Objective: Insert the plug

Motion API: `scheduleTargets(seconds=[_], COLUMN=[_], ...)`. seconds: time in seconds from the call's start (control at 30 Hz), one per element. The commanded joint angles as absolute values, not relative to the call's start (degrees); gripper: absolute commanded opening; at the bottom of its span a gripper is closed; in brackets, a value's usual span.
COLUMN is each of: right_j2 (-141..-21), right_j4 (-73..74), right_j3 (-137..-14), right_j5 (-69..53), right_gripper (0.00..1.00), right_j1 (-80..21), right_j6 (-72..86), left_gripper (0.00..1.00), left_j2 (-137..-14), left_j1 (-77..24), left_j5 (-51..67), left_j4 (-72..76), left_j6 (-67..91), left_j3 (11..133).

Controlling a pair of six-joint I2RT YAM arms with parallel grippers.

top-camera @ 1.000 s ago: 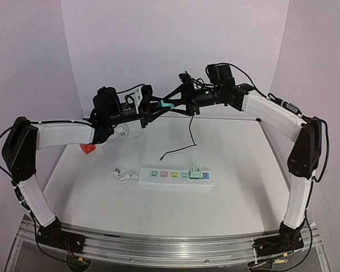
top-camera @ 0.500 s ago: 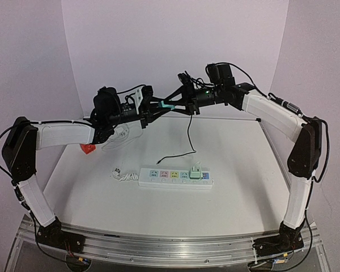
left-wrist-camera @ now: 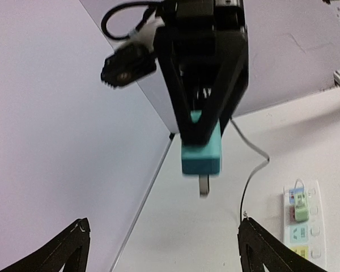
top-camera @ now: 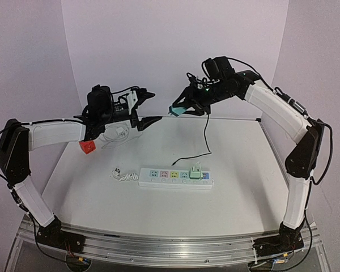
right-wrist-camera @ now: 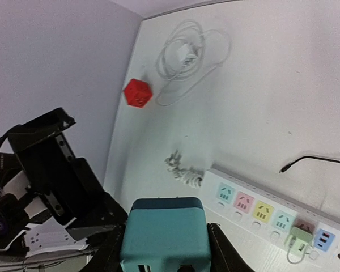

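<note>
Right gripper point(top-camera: 179, 107): my fingers are clamped on the teal plug point(top-camera: 174, 110), its metal prong poking out past them.
Teal plug: in the air, high above and beyond the middle of the power strip point(top-camera: 175, 177), not touching it.
Left gripper point(top-camera: 153, 107): my jaws are spread wide with nothing between them, up beyond the strip's left half and facing the plug.
Black cable point(top-camera: 206, 135): hangs from the right gripper, with its loose end on the table point(top-camera: 243, 170) just beyond the strip.
Green adapter point(top-camera: 195, 172): seated near the strip's right end.
Red cube point(top-camera: 88, 147), white cord point(top-camera: 117, 135): beyond the strip's left end.
</note>
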State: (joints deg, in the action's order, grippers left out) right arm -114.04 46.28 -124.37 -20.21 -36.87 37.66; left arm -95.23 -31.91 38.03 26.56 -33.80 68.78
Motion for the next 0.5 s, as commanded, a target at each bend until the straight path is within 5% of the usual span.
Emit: scheduleTargets(seconds=[0.0,0.47], right_j2=[-118.1,-129.4], right_j4=[63.2,67.9], right_j3=[-130.0,-128.6], right_j5=[-1.2,2.9], right_gripper=[0.0,0.0], right_j1=[-41.0,-48.8], right_j6=[39.5,44.2], left_gripper=[0.9,0.91], left_j2=[-92.9,-103.5], left_j1=[-29.9,-31.5], left_j5=[42.6,41.4], left_j4=[4.8,-9.8], left_j6=[-48.4,-57.4], left_j3=[65.4,60.0])
